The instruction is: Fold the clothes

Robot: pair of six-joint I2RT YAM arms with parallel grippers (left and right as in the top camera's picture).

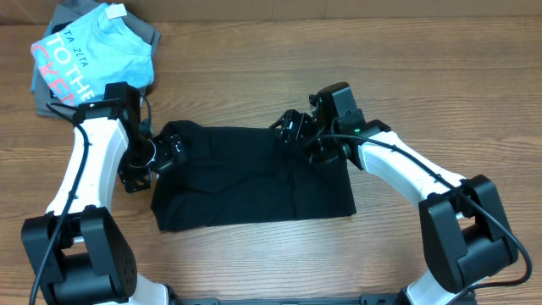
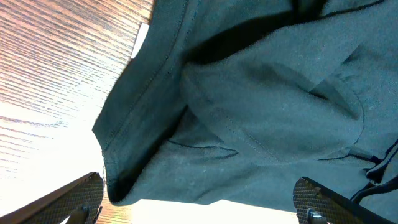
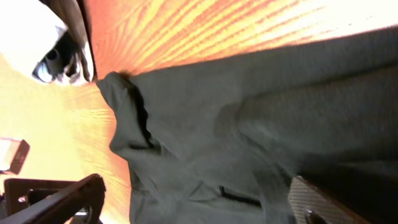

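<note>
The left tool [image 2: 198, 185] is released. Its fingers are spread wide, with the rumpled left end of the shirt [image 1: 254, 178] lying between and beyond them, and nothing is pinched. The right tool [image 3: 196, 186] is the same: fingers apart over the shirt's far edge, right of its middle, cloth below it but none gripped.

The shirt lies as a rough dark rectangle in the middle of the counter [image 1: 440, 76], its long side running left to right. A white tag [image 2: 142, 38] peeks out at the left end, next to bare wood.

From here it looks like both tools are lining up to take the shirt's two ends for the next fold. To do it well, each should come down square on the hem and bite through every layer. The left end is bunched, so a shallow pinch there would likely catch only a loose ridge. Then I'd lift both ends together, level, with the cloth just taut between them, and lay edge onto edge — no dragging.

The tee [image 1: 93, 51] sits in the far left corner, well apart from the shirt but close to the left arm, so that arm's swing should stay tight.
</note>
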